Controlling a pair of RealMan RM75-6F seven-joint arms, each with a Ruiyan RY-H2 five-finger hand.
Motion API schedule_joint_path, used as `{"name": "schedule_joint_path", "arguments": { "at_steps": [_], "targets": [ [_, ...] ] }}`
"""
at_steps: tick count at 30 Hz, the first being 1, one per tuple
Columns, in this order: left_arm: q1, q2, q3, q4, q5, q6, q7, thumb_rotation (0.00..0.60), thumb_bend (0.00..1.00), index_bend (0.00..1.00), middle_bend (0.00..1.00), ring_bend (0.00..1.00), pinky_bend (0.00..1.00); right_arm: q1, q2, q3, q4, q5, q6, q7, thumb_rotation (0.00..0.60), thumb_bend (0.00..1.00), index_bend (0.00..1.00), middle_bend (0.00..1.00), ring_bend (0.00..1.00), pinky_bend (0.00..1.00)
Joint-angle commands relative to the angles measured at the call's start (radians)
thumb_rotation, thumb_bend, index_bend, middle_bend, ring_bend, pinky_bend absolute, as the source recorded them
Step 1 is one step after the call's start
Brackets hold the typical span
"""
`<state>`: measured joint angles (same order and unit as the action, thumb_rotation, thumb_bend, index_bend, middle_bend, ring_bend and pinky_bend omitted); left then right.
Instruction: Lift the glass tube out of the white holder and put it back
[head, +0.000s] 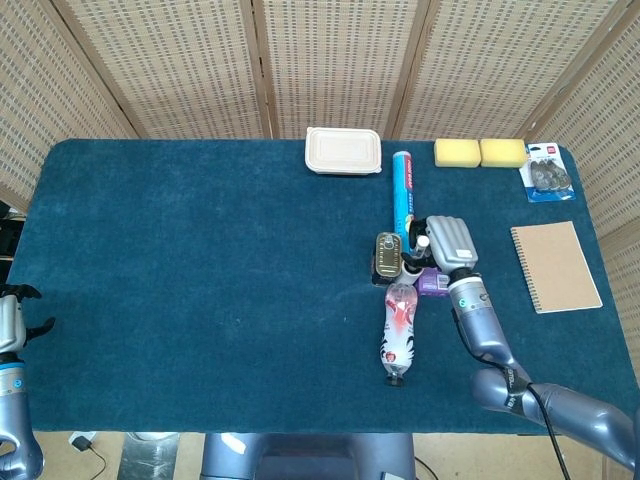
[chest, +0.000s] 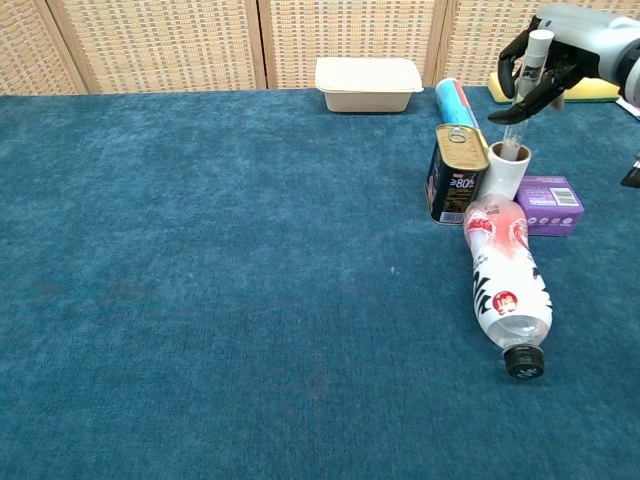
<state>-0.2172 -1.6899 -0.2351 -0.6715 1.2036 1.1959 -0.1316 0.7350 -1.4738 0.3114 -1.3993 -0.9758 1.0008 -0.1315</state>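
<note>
The right hand (chest: 548, 55) is positioned above the white holder (chest: 506, 170) at the right centre of the table (head: 200, 280). Its fingers (chest: 520, 100) are clenched around the glass tube (chest: 527, 78), gripping it just below the white cap. The tube is tilted slightly, cap uppermost. Its lower end sits at or just above the rim of the holder; the chest view does not show clearly whether the tip is still inside the opening.

The holder stands upright on the blue table covering. A tin can (chest: 457, 173) stands touching or just beside it on one side, and a purple box (chest: 550, 204) lies just beside it on the other. A plastic bottle (chest: 505, 280) lies on its side in front of the holder, black cap pointing toward the near table edge. A blue cylinder (head: 403, 187) lies behind the can.

The left hand (head: 12, 318) rests at the near left table edge, well apart from the task items. Its fingers are spread and hold nothing.

Along the far edge: a beige lidded container (head: 343, 150), two yellow sponges (head: 480, 152) and a blister pack (head: 546, 173). A brown spiral notebook (head: 556, 266) lies at the right.
</note>
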Motion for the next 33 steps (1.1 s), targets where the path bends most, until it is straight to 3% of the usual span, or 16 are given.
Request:
{"name": "schedule_joint_path", "arguments": {
  "at_steps": [1, 33],
  "targets": [
    [0.000, 0.000, 0.000, 0.000, 0.000, 0.000, 0.000, 0.600, 0.15, 0.45, 0.42, 0.23, 0.32, -0.001, 0.003, 0.000, -0.003, -0.002, -0.001, -0.001, 0.600, 0.28, 0.65, 0.68, 0.66, 0.63],
    [0.000, 0.001, 0.000, -0.001, 0.000, 0.000, 0.000, 0.600, 0.15, 0.45, 0.42, 0.23, 0.32, -0.003, 0.028, -0.018, -0.016, 0.000, -0.060, -0.001, 0.600, 0.26, 0.47, 0.44, 0.44, 0.47]
  ]
}}
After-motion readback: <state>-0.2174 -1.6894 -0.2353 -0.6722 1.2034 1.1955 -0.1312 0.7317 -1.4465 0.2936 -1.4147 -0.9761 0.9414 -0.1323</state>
